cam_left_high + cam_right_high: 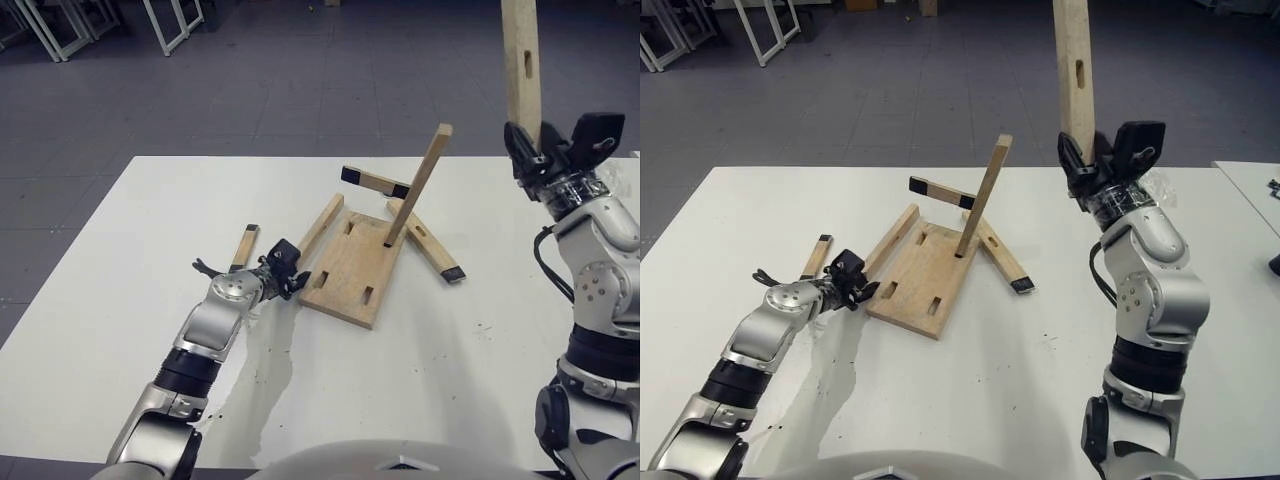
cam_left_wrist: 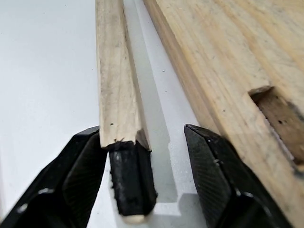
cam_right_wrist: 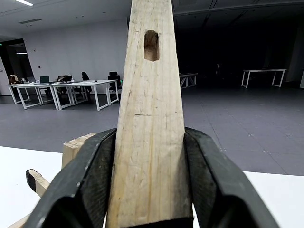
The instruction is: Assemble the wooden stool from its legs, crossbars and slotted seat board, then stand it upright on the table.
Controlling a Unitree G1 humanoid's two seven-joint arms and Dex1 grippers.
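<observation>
One slotted seat board [image 1: 345, 268], four slots [image 1: 368, 295] counted in it. Six wooden sticks total: one tilted stick [image 1: 420, 180] planted in a slot, one raised stick [image 1: 520, 25] clamped in the right gripper [image 1: 553, 140], three flat on the one white table [image 1: 120, 260]: long stick [image 1: 322, 225] beside the board, short stick [image 1: 245, 247], black-tipped stick [image 1: 432, 245]; one rear stick [image 1: 377, 181] held off the table, joined to the tilted stick. One oval hole [image 1: 527, 62] in the raised stick. At least three black end caps [image 1: 455, 274]. Two grippers, counting the left gripper [image 1: 290, 270]. Legs versus crossbars: cannot split.

Head stereo pair looking forward-down, sharing the table [image 1: 120, 260], wrist cameras close-up, facing outward
</observation>
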